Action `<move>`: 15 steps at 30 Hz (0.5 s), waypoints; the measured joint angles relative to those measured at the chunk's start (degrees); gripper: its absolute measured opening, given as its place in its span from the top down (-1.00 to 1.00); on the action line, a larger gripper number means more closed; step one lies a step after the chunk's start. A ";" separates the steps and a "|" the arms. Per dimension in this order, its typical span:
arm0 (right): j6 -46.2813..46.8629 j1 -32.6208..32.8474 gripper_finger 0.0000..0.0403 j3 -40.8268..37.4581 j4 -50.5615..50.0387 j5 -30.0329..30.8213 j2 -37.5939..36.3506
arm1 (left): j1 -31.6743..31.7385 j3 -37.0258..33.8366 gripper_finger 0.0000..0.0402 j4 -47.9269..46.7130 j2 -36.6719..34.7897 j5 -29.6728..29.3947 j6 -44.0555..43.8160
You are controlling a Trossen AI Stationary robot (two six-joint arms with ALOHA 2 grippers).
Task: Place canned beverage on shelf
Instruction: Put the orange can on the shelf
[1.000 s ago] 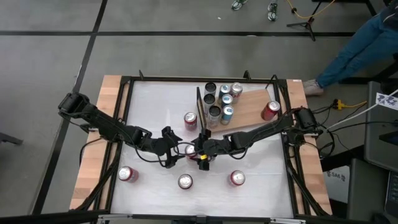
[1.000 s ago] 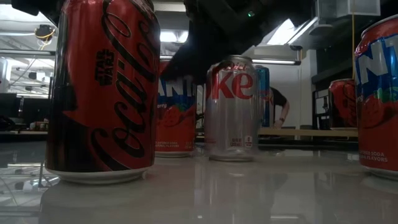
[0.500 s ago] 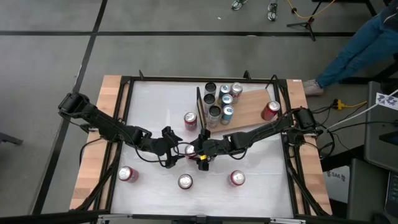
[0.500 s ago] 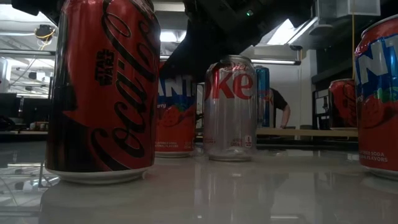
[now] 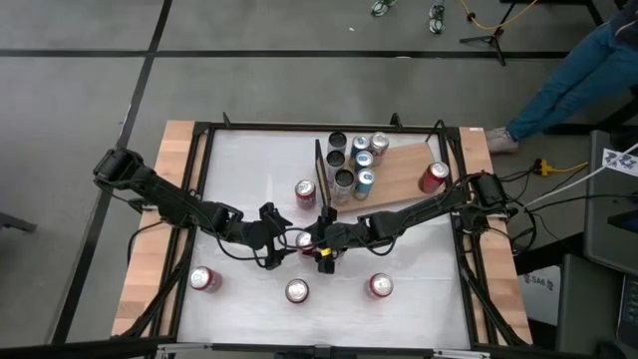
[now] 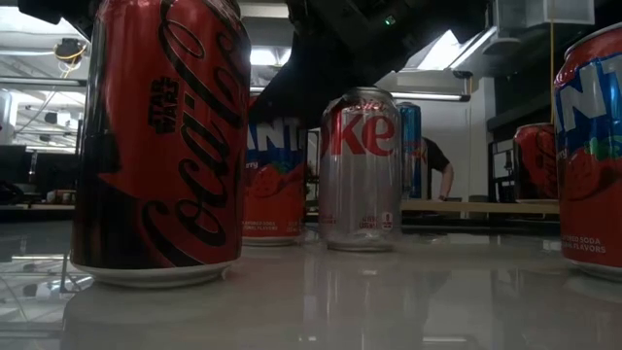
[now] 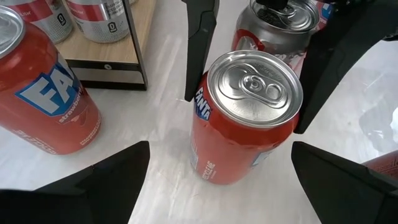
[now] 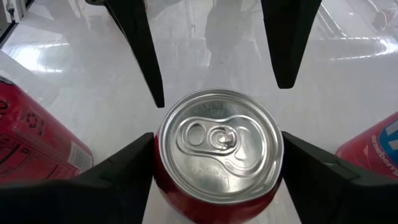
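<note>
at mid-table, the can (image 8: 217, 146) sits between the right gripper (image 8: 217, 155) fingers.

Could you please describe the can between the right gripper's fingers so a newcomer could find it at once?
Start at the shelf, then come towards the table's middle, where both grippers meet. The can stands upright between the right gripper fingers, facing the open left gripper. Unlike the other loose cans, it has fingers on both sides.

A red Coca-Cola can (image 6: 160, 136) fills the low view's foreground, its top cut off by the frame edge and much of the strawberry Fanta can (image 6: 274, 185) hidden behind it. Beyond it, the cans on the shelf (image 5: 399, 172) are too small overhead for their labels to be read.
</note>
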 joint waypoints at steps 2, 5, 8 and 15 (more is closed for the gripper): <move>-0.01 0.00 -0.41 -0.02 0.04 0.00 0.00 | 0.00 0.00 -0.92 0.00 0.02 0.00 0.28; -0.02 0.00 -0.39 -0.04 0.15 -0.02 0.00 | 0.00 0.00 -0.92 -0.02 0.00 -0.02 0.39; -0.06 0.00 -0.40 -0.10 0.38 -0.04 -0.21 | 0.00 0.00 -0.92 -1.16 -0.82 0.04 0.49; -0.50 0.00 -0.39 -0.31 0.63 -1.10 -1.94 | -0.02 0.02 -0.92 -7.44 -5.92 0.17 0.47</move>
